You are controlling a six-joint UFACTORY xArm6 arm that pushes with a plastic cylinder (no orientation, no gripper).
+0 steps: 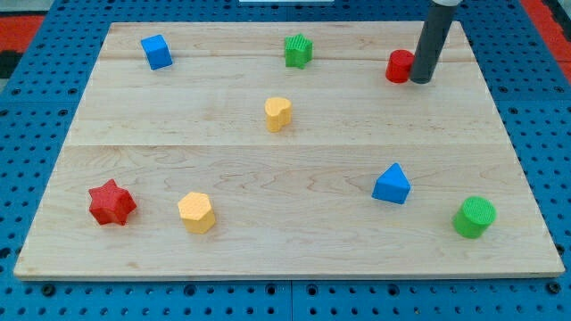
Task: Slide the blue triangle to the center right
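Wooden board point(268, 152) w/ blocks. No claw, just rod; my tip point(419, 80) at view's top right, touching red block point(400, 66), holding nothing. Blue triangle point(392, 184) lower right, untouched. Approach step; next needs tip just right of it, prob. pushing left.

The arm's visible part is a straight, dark grey cylindrical rod with a smooth matt surface and uniform thickness along its length. Its upper end is cut off by the view's top. The tip point(419, 80) ends in a plain blunt face.
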